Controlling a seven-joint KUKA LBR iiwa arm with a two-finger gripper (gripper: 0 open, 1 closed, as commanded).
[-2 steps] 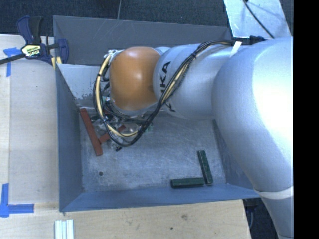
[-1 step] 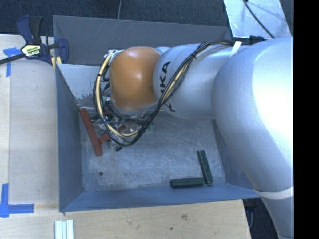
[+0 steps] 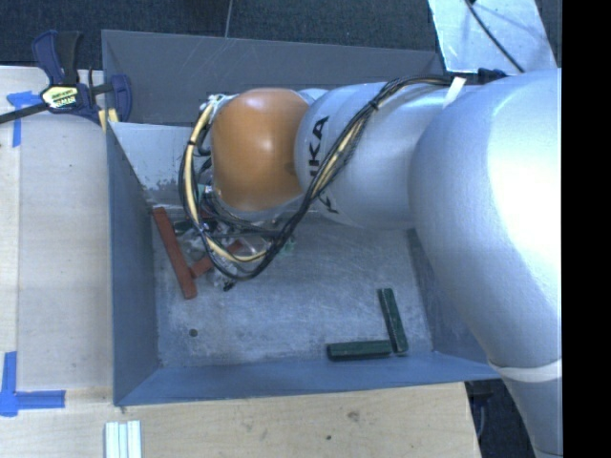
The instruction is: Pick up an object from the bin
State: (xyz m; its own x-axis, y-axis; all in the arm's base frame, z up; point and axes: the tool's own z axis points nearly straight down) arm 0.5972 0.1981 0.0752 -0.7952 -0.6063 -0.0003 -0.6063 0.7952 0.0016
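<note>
We see a grey bin [image 3: 134, 351], a reddish-brown strip [image 3: 175, 254], two dark green bars [image 3: 391, 321] [image 3: 359, 350], and a silver arm [image 3: 458, 179] with orange cover [image 3: 253, 146] and black-and-yellow cables [image 3: 239, 256].

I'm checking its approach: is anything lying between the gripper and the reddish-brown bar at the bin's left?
Nothing visible does. The reddish-brown bar lies right beside the gripper; the two dark green bars lie well away at the lower right.
</note>
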